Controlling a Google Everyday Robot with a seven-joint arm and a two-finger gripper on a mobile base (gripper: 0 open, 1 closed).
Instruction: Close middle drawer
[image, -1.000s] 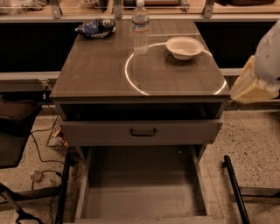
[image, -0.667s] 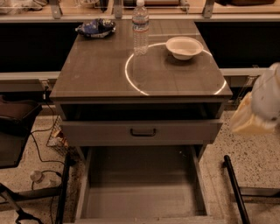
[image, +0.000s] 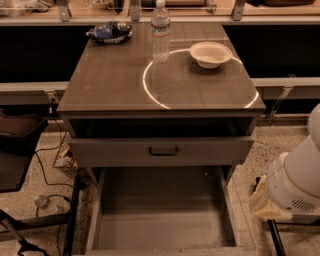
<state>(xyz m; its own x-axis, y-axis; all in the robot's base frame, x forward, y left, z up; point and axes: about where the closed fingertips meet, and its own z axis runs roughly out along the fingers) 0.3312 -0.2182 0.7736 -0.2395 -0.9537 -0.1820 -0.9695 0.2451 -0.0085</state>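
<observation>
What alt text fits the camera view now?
The middle drawer stands pulled far out of a grey-brown cabinet, its long tray empty, below the slightly open top drawer. The gripper hangs low at the right, beside it and not touching. A water bottle, white bowl and blue bag sit on top.

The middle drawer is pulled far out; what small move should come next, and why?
Probably swing the gripper toward the picture's left and nearer the camera, ahead of the front of the middle drawer, at the picture's bottom edge. It hangs to the right of the tray, apparently not touching it, so it cannot push the drawer in from there.
</observation>
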